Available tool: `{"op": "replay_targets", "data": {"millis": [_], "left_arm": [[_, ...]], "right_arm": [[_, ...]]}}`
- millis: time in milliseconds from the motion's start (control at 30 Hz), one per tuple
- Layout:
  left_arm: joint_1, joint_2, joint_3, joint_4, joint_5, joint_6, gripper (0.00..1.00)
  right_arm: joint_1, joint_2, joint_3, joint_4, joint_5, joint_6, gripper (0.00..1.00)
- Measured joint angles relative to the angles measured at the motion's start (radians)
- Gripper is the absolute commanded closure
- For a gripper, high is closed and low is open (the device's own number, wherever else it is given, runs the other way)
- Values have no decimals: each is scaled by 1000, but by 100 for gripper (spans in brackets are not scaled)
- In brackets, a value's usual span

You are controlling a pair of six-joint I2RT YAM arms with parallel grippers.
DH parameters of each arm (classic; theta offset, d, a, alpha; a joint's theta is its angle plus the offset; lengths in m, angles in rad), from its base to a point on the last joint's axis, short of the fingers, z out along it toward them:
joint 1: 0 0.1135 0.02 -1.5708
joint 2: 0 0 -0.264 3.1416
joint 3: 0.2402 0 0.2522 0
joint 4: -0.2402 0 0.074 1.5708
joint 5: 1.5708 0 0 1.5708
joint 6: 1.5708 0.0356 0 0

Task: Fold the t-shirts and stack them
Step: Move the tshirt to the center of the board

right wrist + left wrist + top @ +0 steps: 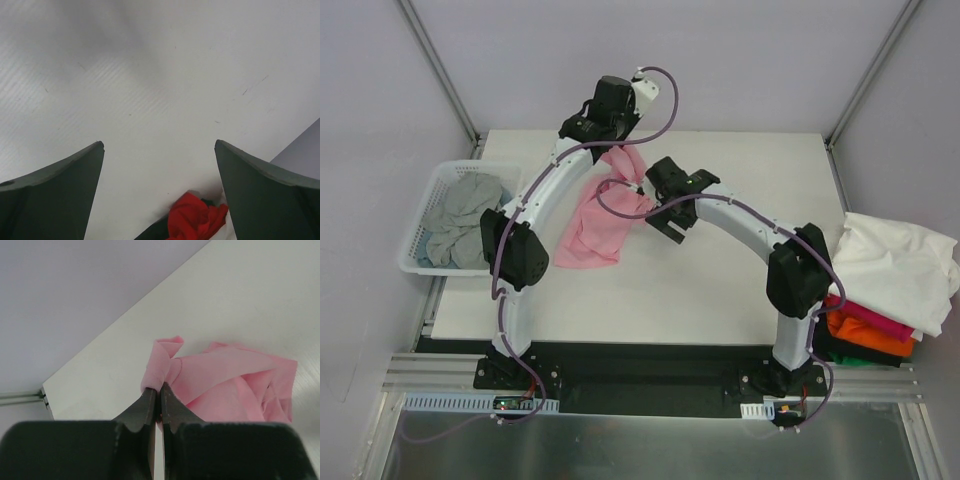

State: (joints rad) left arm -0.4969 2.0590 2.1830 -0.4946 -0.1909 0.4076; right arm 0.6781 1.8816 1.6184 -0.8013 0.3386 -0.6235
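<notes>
Table [720,290] spreads white under both claws. Pile of shirts [885,270], white on top of magenta and orange, sits well to the right of the right claw [159,143], whose fingers stand wide apart. Pink shirt [598,220] hangs pinched in the tightly closed left claw [159,388], its lower part on the table. Basket [415,255] holding a grey shirt [460,215] sits left of that claw.

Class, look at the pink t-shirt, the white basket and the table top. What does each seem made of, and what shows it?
Light pink cloth t-shirt: soft matte fabric, probably knit cotton; it droops and creases.
White lattice basket: seemingly rigid moulded plastic, an even open grid.
White table top: hard, smooth matte board with fine ribbing, perhaps plastic or laminate.
</notes>
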Motion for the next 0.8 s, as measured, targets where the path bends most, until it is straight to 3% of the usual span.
{"op": "replay_targets", "data": {"millis": [233, 467, 600, 800], "left_arm": [[86, -34, -113, 20, 31, 3, 100], [137, -150, -236, 20, 126, -16, 100], [124, -201, -262, 28, 158, -25, 100], [124, -214, -293, 42, 181, -30, 100]], "right_arm": [[115, 119, 115, 3, 81, -99, 10], [177, 361, 258, 1, 129, -205, 10], [208, 449, 351, 0, 109, -220, 6], [240, 453, 455, 27, 51, -180, 2]]}}
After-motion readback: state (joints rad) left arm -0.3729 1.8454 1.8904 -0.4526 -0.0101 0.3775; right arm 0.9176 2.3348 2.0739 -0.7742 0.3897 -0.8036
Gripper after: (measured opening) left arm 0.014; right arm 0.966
